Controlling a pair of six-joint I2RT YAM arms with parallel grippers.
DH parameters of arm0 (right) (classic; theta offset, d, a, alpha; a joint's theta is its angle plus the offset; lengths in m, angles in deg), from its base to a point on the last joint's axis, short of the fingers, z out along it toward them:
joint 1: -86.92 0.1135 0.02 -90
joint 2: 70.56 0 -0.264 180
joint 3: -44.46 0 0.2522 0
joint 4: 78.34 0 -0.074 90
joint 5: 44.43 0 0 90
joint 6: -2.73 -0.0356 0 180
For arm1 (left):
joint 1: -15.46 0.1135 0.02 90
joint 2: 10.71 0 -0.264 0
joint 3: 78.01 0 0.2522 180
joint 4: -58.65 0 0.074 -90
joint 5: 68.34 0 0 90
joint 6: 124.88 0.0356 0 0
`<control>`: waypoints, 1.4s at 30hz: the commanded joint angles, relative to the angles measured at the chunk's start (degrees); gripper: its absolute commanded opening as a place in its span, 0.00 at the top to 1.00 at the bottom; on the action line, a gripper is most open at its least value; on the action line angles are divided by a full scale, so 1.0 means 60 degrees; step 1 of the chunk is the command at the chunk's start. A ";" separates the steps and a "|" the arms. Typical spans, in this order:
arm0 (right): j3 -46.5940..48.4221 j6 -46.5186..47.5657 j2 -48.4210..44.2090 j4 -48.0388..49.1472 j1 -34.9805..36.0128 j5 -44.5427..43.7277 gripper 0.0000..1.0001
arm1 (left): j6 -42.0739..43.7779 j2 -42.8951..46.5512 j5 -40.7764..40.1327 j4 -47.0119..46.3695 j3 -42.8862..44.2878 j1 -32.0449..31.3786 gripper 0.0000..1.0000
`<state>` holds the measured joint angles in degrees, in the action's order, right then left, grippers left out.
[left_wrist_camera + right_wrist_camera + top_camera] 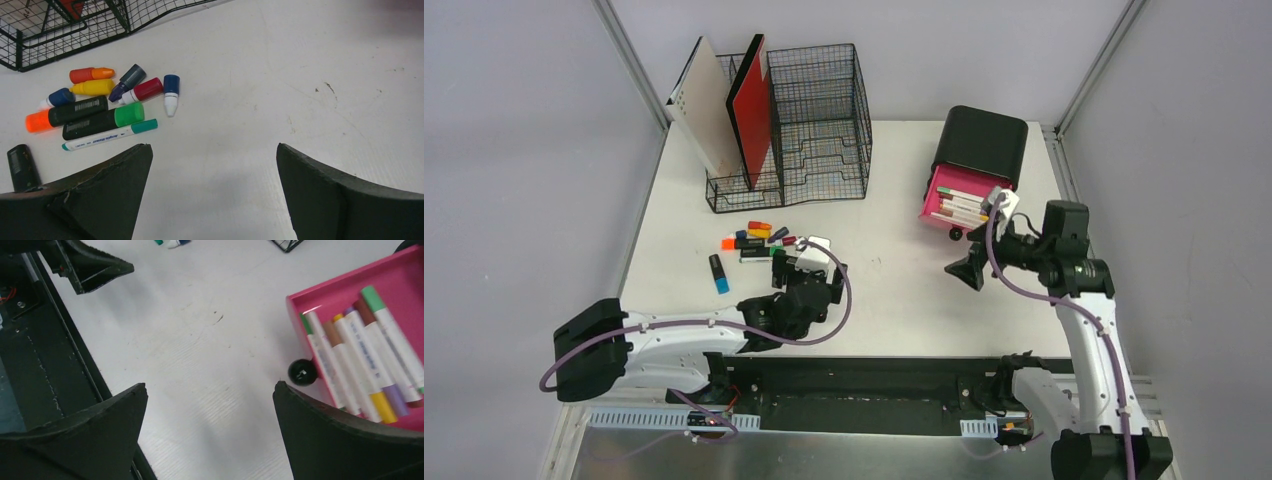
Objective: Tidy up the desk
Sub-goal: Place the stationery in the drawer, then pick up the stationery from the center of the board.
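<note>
The white desk (894,290) holds a cluster of loose markers (754,240) left of centre; in the left wrist view they show as several short coloured markers (95,107) and a thin white pen with a teal cap (110,135). A black-and-blue marker (718,274) lies apart to their left. My left gripper (212,155) is open and empty, just to the right of the cluster (802,262). My right gripper (210,390) is open and empty above bare desk, beside the open pink drawer (360,340) full of markers (972,268).
A black wire-mesh organizer (809,130) with a beige board and a red-and-black folder stands at the back left. The black box with pink drawers (977,150) stands at the back right, its drawer knob (301,373) near my right finger. A black strip (874,385) runs along the front edge.
</note>
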<state>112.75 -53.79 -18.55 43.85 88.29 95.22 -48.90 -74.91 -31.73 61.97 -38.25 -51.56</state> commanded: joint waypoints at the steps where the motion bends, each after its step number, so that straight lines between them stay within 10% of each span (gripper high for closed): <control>1: -0.1370 -0.0460 -0.0736 0.1061 -0.0683 0.1598 0.01 | -0.1727 -0.0146 -0.0478 0.2299 0.1134 0.0074 0.01; 12: -0.1282 -0.0054 -0.1256 0.0673 -0.0814 0.1003 0.01 | -0.5103 0.3903 0.1341 0.3812 0.0418 0.0253 0.02; 19: -0.1367 0.0052 -0.1269 0.0750 -0.0814 0.0771 0.01 | -0.5887 0.5093 0.2269 0.5775 0.0552 0.2257 0.09; 42: -0.1397 0.0205 -0.1173 0.0676 -0.0814 0.0752 0.01 | -0.8254 -0.0576 0.6767 0.6406 0.2123 0.8070 0.39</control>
<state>103.52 -53.86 -25.55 46.12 83.72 98.93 -94.01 -74.50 3.94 98.43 -29.57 -5.31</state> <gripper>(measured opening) 0.990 0.620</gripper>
